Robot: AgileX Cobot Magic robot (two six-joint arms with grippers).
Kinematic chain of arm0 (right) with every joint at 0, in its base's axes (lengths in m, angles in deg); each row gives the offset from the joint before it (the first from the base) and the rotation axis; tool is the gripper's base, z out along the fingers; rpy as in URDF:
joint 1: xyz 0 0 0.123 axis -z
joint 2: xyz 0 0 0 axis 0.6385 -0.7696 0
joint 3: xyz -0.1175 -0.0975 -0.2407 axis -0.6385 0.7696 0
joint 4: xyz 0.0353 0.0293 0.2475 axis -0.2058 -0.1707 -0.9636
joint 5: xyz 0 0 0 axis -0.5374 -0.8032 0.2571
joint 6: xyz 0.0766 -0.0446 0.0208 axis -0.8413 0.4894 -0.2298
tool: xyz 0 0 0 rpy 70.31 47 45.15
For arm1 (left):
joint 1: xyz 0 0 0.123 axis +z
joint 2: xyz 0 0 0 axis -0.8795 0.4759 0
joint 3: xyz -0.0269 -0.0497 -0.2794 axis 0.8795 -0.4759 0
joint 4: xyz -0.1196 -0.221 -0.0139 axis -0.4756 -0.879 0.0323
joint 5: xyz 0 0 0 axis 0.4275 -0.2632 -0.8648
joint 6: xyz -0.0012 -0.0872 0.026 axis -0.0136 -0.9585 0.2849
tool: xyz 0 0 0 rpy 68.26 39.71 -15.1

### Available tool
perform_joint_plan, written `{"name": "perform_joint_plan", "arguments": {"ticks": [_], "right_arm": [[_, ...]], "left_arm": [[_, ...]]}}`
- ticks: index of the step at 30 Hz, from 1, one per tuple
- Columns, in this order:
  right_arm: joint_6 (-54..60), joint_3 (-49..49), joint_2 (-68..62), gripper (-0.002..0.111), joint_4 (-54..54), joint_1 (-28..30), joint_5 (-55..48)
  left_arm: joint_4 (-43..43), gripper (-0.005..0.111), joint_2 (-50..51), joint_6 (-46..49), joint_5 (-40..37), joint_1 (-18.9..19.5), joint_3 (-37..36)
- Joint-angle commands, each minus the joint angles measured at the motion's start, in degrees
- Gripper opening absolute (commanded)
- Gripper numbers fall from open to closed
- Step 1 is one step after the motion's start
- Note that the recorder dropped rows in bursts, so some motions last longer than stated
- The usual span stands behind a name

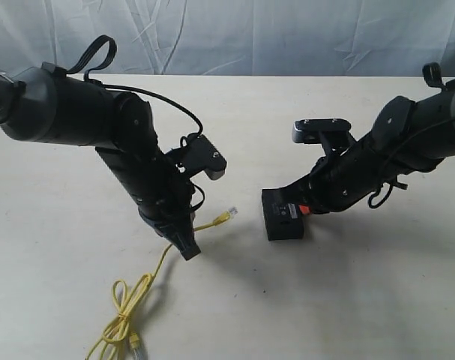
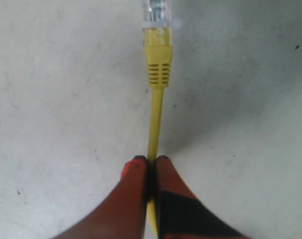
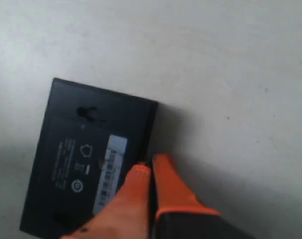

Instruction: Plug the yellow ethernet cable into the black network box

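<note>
One thin, bright yellow ethernet cable (image 2: 154, 119) with two clear plastic plugs, and one flat, rectangular black plastic network box (image 1: 283, 217), were over the pale tabletop (image 1: 347, 300). The left claw (image 2: 151, 165) was clamped on the cord behind one plug (image 2: 157, 12), which pointed toward the box but stayed apart from it. The rest lay looped. The right claw (image 3: 151, 167) pinched the box's edge.
</note>
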Motion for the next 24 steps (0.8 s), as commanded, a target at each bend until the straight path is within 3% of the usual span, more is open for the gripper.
{"name": "perform_joint_plan", "arguments": {"ticks": [1, 17, 24], "right_arm": [[0.4, -0.2, 0.8, -0.001, 0.2, -0.1, -0.9], [7.4, -0.7, 0.8, -0.001, 0.5, 0.1, 2.2], [8.2, -10.0, 0.8, -0.001, 1.1, 6.6, -14.8]], "left_arm": [[-1.0, 0.0, -0.1, 1.1, 0.5, 0.1, -0.2], [-2.2, 0.0, 0.1, 19.2, 5.6, 0.1, 0.0], [-1.9, 0.0, 2.0, 19.2, 4.6, 0.1, 2.8]]}}
